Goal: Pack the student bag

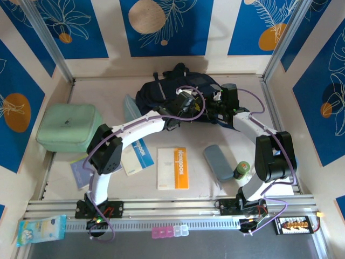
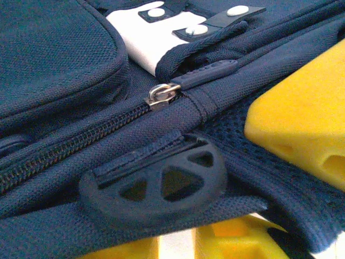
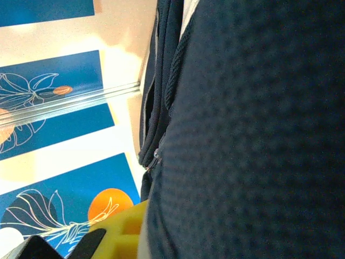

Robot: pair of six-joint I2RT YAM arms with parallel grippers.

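- The student bag (image 1: pixel 153 94) is found at 12 o'clock on the table (image 1: pixel 99 91), up against the back wall, and both arms are stretched over to it.
- The left gripper (image 1: pixel 186 105) is laid over the middle of the bag.
- In the left wrist view, its yellow fingers (image 2: pixel 302 121) are seen at 3 and 6 o'clock, with a fold of the navy fabric running between them.
- The gap is narrow, but whether that fold is actually clamped cannot be told.
- A silver zip slider (image 2: pixel 160 96) is picked out at 11 o'clock from the middle of that view. A black spoked pull tab (image 2: pixel 156 183) is lying on the cloth just below it, and a white patch (image 2: pixel 143 40) is seen at 12 o'clock.
- The right gripper (image 1: pixel 215 108) is pressed to the bag's 3 o'clock edge, with its jaws drawn nearly together.
- In the right wrist view, one yellow finger (image 3: pixel 121 229) is seen at 7 o'clock, hard against the fabric. Whether any cloth is pinched cannot be made out.
- Away from the bag, a mint-green case (image 1: pixel 67 127) is parked at 9 o'clock and an orange-and-white booklet (image 1: pixel 172 168) at 6 o'clock.
- A grey-blue pouch (image 1: pixel 218 162) is placed at 5 o'clock, with a green-lidded bottle (image 1: pixel 241 170) just beside it.
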